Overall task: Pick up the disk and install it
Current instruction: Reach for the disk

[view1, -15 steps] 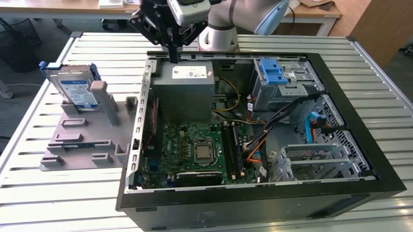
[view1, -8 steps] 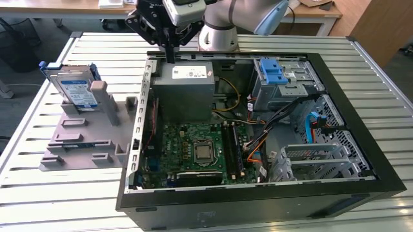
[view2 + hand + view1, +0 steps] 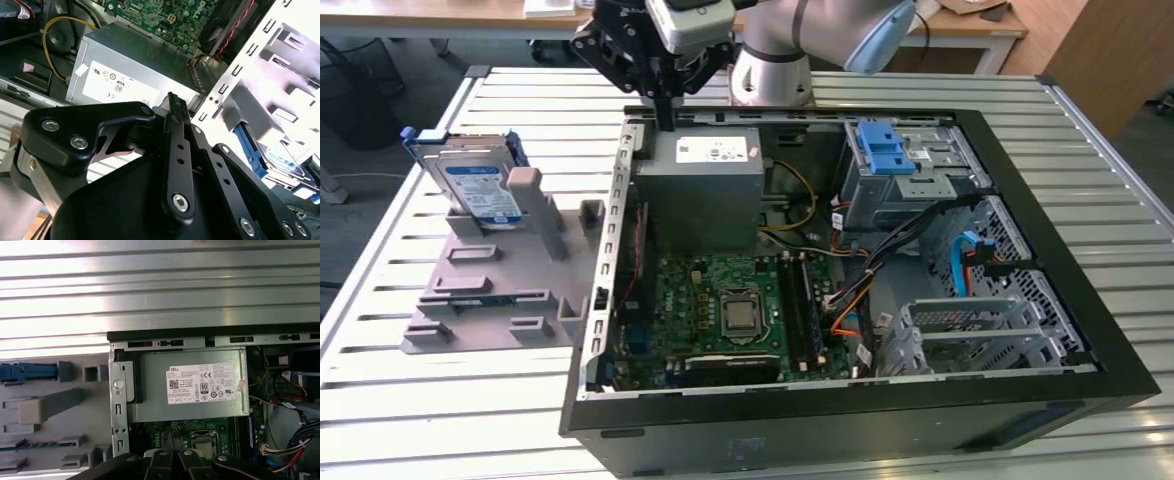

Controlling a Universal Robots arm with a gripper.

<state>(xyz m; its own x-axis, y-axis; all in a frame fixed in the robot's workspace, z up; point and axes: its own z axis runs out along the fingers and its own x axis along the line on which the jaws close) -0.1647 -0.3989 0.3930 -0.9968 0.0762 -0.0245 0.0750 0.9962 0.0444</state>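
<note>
Clearly the gripper [image 3: 666, 124] holds nothing: its fingers are drawn together into one narrow dark tip, pointing down over the far rim of the open computer case [image 3: 854, 422], at about 11 o'clock on the case in the exterior view. It is well apart from the disk.

The disk [image 3: 478, 186] stands upright in a slot of a grey holder [image 3: 494, 292] on the slatted metal desk [image 3: 427, 400], at about 9 o'clock from the case. Its blue bracket frames the silver body, and the label faces the camera.

Inside the case, the grey power supply [image 3: 700, 192] with its white sticker fills the 11 o'clock corner, just beside the gripper's tip. At 6 o'clock from it lies the green motherboard [image 3: 720, 300]. A metal drive cage [image 3: 927, 180] sits in the 1 o'clock corner, with a blue latch [image 3: 887, 150] on top. Loose cables [image 3: 881, 250] run through the middle, and a perforated silver bracket [image 3: 974, 325] sits at 4 o'clock.
</note>
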